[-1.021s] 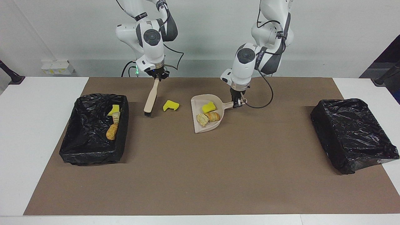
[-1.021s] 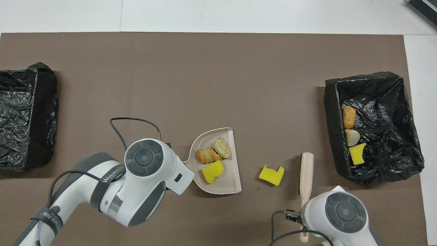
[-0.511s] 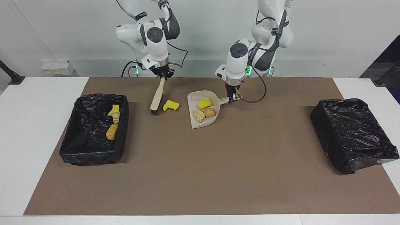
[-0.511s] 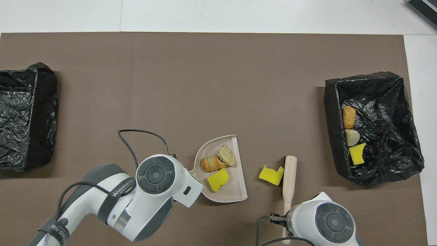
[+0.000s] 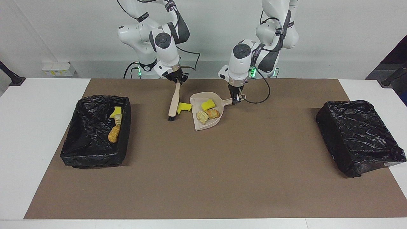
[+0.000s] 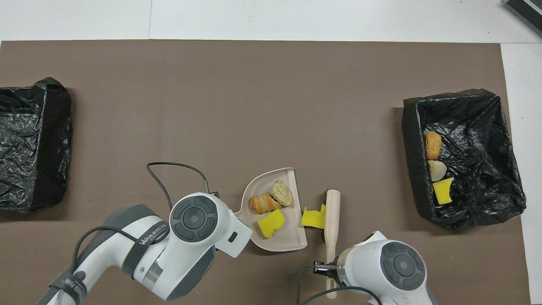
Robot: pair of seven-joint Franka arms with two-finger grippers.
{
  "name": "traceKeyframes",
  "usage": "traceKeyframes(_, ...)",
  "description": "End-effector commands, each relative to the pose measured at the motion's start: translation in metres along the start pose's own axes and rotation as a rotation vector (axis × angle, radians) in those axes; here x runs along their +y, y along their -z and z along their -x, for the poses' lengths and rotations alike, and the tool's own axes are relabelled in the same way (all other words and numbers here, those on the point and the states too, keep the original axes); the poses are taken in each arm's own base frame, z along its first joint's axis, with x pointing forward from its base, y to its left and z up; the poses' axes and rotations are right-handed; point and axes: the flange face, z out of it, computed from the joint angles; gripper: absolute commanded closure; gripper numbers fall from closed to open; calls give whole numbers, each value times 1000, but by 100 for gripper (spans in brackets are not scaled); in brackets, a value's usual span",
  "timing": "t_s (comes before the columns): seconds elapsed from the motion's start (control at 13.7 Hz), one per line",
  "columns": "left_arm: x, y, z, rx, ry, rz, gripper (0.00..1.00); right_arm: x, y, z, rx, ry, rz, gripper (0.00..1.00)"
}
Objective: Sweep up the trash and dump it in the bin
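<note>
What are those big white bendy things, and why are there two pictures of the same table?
They are two robot arms. One picture looks at them from across the table; the other looks down from above. The right gripper has its jaws shut on a brush, pushing a yellow sponge scrap up to the mouth of a beige dustpan. The left gripper holds the dustpan's handle. Three scraps lie in the pan already. A black-lined bin at the right arm's end holds three more; another bin sits at the left arm's end.

The cable (image 5: 261, 97) loops above the brown mat (image 5: 222, 165) beside the dustpan (image 5: 200, 125) handle, and the wall socket box (image 5: 57, 68) sits well apart from the brush (image 5: 174, 101)
</note>
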Motion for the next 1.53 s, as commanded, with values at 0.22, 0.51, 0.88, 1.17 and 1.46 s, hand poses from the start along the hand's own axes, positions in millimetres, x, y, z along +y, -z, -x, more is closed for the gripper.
traceKeyframes(0.22, -28, -4, 22, 41, 24, -46, 100, -34, 29, 0, 39, 67, -63, 100)
traceKeyframes(0.51, -57, -3, 55, 50, -31, -51, 100, -44, 65, -8, 93, 76, -96, 100)
traceKeyframes(0.88, -110, 4, 122, 210, -86, -5, 100, -45, 125, -18, 168, 133, -15, 100)
traceKeyframes(1.17, -162, 56, 174, 237, -172, -30, 100, -50, 134, -18, 182, 152, 34, 100)
traceKeyframes(1.46, -208, 102, 222, 217, -213, -5, 100, -89, 101, 2, 164, 85, 49, 100)
